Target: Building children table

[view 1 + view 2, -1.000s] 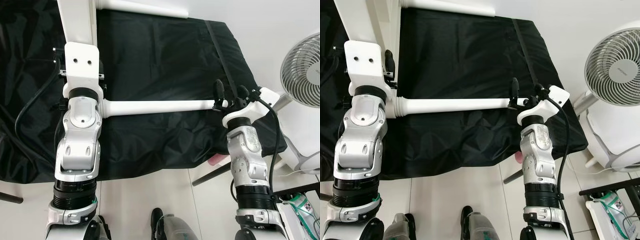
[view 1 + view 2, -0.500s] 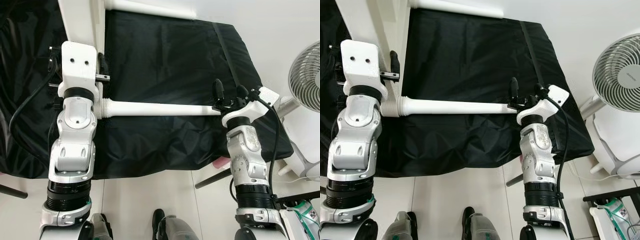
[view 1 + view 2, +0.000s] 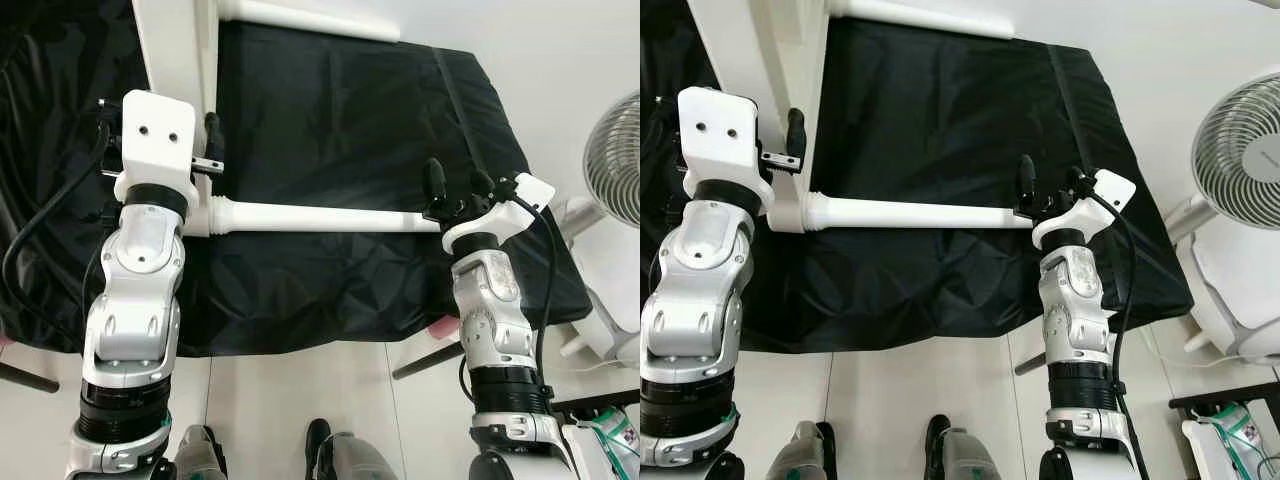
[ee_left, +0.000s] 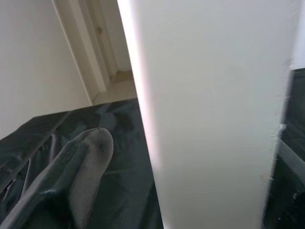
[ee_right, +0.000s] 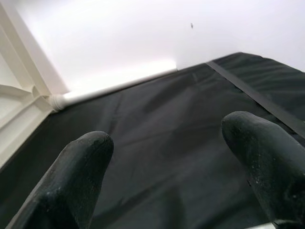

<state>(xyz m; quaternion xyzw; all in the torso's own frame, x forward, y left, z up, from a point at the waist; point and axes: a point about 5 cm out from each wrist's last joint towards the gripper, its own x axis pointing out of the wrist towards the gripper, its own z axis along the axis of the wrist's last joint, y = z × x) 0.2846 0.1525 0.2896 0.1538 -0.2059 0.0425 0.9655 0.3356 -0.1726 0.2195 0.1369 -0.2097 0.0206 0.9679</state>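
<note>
Black cloth (image 3: 340,130): two white legs (image 3: 320,217); right fingers (image 3: 448,186) spread, empty; left fingers (image 3: 212,140) unclear.

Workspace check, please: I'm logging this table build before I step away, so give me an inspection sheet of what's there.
Surface: black cloth spread over the work area, wrinkled, pale tile floor at its near edge.
Job's things: white table frame standing on its side; one white leg runs sideways from its corner, a second leg at the far end.
Clutter: a pink object peeks from under the cloth's edge.
Grippers: left gripper at the frame's corner, one finger beside the white panel; right gripper at the leg's free end, fingers apart.
Cables: black cable loops off the left arm; another along the right arm.
Surroundings: white fan to the right, white wall behind.
</note>
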